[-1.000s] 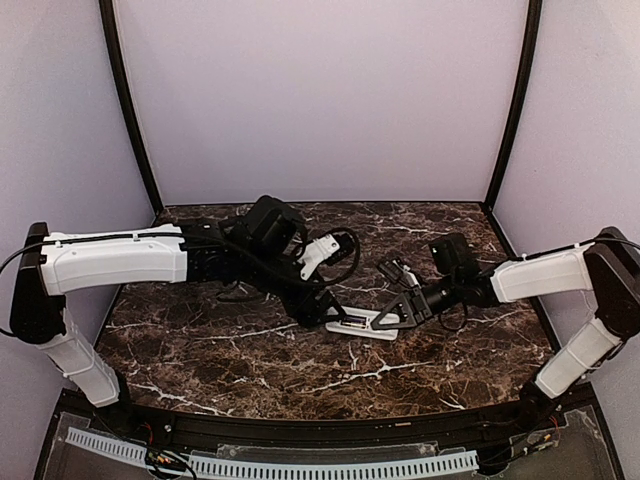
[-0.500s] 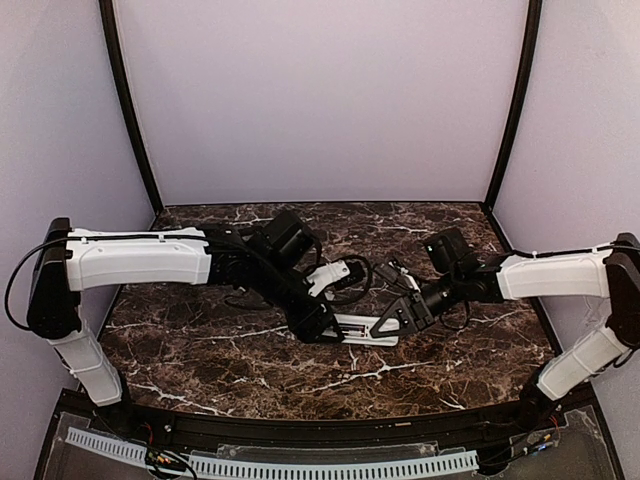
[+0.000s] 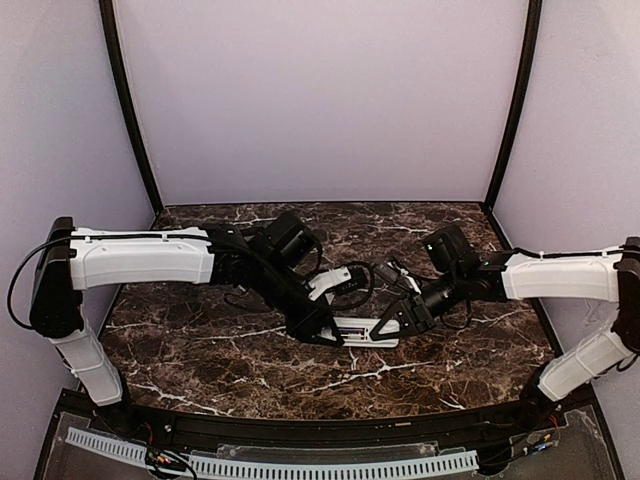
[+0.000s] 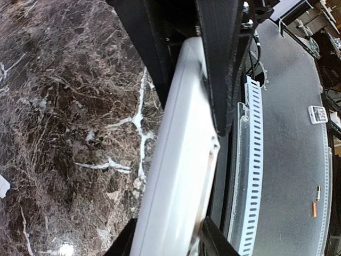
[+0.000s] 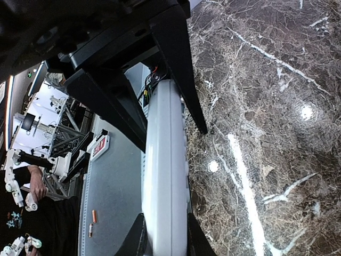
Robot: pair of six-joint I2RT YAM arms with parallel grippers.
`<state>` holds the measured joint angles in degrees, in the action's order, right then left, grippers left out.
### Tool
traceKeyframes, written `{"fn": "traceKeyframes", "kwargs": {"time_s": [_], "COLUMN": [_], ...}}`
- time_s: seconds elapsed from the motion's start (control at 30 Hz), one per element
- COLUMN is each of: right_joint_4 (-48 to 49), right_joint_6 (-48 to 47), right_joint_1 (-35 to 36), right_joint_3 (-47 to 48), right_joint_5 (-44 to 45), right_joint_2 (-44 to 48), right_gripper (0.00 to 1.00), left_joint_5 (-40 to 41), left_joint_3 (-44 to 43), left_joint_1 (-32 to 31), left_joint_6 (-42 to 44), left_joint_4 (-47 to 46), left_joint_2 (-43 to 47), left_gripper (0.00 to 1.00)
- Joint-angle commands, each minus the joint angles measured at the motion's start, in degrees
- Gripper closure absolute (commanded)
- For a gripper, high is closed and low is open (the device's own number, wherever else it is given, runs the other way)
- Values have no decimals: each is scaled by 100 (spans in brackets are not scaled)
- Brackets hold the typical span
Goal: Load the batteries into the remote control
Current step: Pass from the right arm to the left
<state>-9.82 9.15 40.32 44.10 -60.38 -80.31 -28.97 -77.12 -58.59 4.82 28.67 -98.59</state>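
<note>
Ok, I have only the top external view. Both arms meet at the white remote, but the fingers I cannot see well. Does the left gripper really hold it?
Observer: Yes. The left wrist view shows the left gripper shut on the remote control, with one finger on each side.
Operator: And the right one?
Observer: The right wrist view shows the right gripper shut on the other end in the same way.
Operator: Do you see any battery?
Observer: A small orange cylinder lies on the grey shelf beyond the table edge. It is too small to tell whether it is a battery.
</note>
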Motion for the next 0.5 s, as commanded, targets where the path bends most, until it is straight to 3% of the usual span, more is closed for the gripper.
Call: {"fn": "traceKeyframes", "kwargs": {"time_s": [0.0,0.2,0.47], "right_joint_4": [69,70,71], "right_joint_6": [-87,-80,-21], "right_joint_1": [59,82,69], "right_joint_3": [153,148,178], "right_joint_5": [180,169,159], "right_joint_2": [212,269,321], "right_gripper": [100,99,80], "left_joint_5": [-595,-928,-989], "left_joint_3": [-153,-116,-47], "left_joint_1": [-7,-8,12], "left_joint_6": [-88,-225,-265], "left_joint_4": [-93,-331,-394], "left_joint_2": [-29,-42,-20], "left_gripper": [66,79,94]}}
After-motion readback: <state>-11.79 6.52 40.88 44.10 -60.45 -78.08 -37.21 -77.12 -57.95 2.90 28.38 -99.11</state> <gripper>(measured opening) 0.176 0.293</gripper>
